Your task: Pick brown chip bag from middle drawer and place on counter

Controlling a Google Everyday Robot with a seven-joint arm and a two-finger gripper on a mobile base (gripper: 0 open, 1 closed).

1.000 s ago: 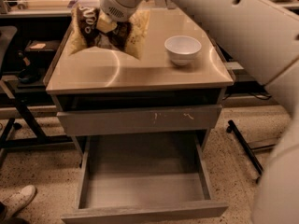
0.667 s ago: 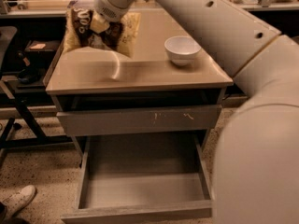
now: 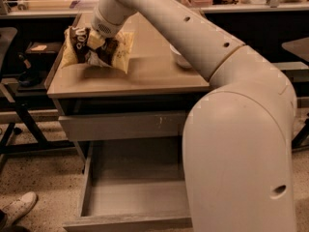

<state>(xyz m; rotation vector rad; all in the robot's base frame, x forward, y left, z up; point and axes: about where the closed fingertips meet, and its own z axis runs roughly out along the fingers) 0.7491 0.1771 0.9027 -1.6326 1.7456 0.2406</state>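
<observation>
Pincer (image 3: 98, 41) on brown chip bag (image 3: 119, 57)

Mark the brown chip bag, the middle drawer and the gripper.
Brown chip bag (image 3: 120, 54): camera view, pale yellow right part.
Middle drawer (image 3: 137, 197): camera view, bare grey floor inside.
Gripper (image 3: 98, 42): camera view, tip at the bag's middle, above the counter (image 3: 145, 79).

The floor (image 3: 38, 173) was pale with lots of little dark specks. 1 white shoe (image 3: 18, 208) sat on it in the bottom left corner. On the left stood a black table (image 3: 6, 35) with thin black legs. A long bench (image 3: 43, 12) ran along the back of the room, and the small things on it were too blurry to name. Another dark table (image 3: 295, 45) stood on the right. The light was warm and yellow. The gripper (image 3: 98, 46) was over the back left part of the counter (image 3: 145, 76).
</observation>
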